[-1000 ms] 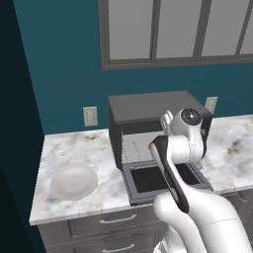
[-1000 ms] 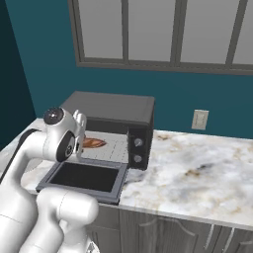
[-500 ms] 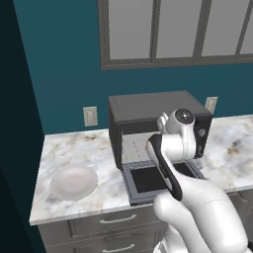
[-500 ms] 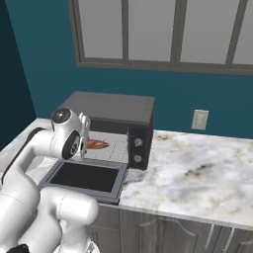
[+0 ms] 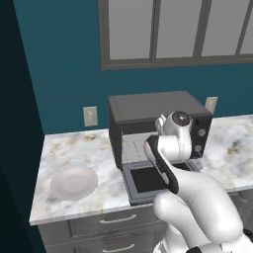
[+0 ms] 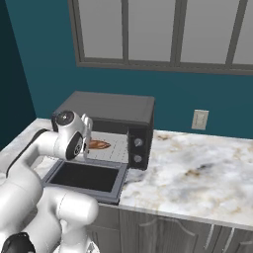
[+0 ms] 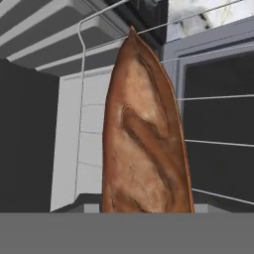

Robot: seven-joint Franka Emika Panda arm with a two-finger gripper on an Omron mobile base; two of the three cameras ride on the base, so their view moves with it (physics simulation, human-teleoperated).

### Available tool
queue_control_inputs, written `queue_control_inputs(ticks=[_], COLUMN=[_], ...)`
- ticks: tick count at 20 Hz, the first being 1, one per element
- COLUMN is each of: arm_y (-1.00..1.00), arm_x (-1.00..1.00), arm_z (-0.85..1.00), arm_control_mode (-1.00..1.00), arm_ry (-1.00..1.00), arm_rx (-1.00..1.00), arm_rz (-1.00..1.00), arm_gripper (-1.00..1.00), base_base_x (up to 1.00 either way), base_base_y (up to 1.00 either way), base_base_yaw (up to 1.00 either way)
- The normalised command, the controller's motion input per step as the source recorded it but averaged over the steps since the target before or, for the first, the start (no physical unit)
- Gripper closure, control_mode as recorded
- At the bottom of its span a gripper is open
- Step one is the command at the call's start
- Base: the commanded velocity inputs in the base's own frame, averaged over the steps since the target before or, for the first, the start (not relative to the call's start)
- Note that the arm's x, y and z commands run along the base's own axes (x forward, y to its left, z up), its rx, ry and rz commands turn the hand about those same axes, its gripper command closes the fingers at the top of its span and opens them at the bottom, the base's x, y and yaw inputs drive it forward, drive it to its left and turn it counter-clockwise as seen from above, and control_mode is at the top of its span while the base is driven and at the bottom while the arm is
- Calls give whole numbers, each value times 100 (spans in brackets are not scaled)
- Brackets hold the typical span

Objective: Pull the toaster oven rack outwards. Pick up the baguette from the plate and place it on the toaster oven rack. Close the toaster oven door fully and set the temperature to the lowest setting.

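A robot gripper [image 6: 85, 143] reaches into an open toaster oven [image 6: 106, 114], its jaws partly closed around a baguette [image 7: 145, 139] held just above the pulled-out wire rack [image 7: 84, 74], apparently about to set it down. The door [image 6: 86, 177] lies flat, open.

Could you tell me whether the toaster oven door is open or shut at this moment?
Open. The toaster oven door lies folded down flat in front of the toaster oven, dark pane facing up, and the baguette shows inside.
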Motion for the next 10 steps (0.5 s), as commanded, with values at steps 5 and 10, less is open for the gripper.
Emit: queue_control_inputs(ticks=[5,10], arm_y=[0,0], arm_x=[9,11], arm_z=[-32,-28], arm_control_mode=[-100,-100], arm_ry=[0,2], arm_rx=[0,0], arm_rz=[0,0], arm_gripper=[100,100], base_base_x=[0,0], base_base_y=[0,0], base_base_yaw=[0,0])
